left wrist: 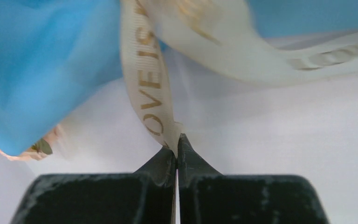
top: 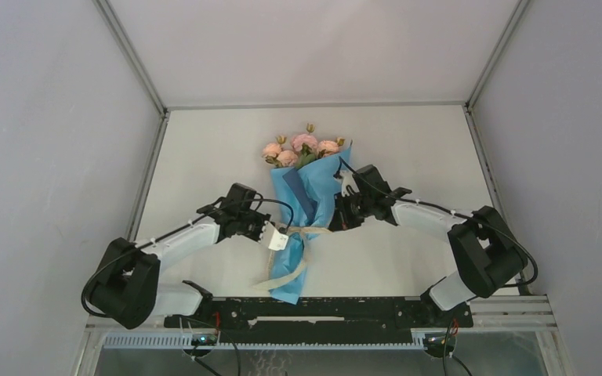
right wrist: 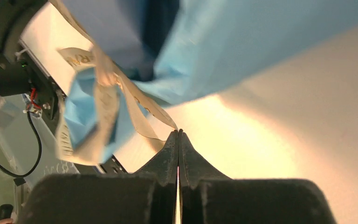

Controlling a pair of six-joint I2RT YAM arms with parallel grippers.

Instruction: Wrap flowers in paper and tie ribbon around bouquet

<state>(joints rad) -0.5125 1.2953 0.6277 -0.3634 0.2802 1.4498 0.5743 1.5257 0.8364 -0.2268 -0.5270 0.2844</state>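
- Two arms work from the near edge of the table [top: 204,157]: the left arm [top: 180,239] and the right arm [top: 431,215]. They meet at one bouquet [top: 302,207] lying mid-table.
- One stretch of open table surface lies between the left wall [top: 47,157] and the left arm.
- One left gripper [top: 271,233] sits just left of the bouquet's narrow waist. In its wrist view the jaws are pressed together, pinching a strand of the ribbon [left wrist: 151,88] at the tips.
- One ribbon, cream with gold lettering, crosses the waist between the two grippers. A loose tail trails down the left side of the narrow end.
- One sheet of paper [top: 321,180] forms the cone, light blue outside with a navy strip showing along the centre fold. Its tip lies at the near edge, right by the black bar [top: 360,309] at the arm bases; whether they touch I cannot tell.
- Four pink blooms of the flowers [top: 302,147] show at the wide far end, with a few small buds around them. A band of open surface separates them from the back wall [top: 313,47].
- One right gripper [top: 337,218] sits just right of the waist, against the paper's edge. Its jaws are closed tight, with a ribbon end caught at the tips.
- One wider open area runs from the right arm to the right wall [top: 564,117].
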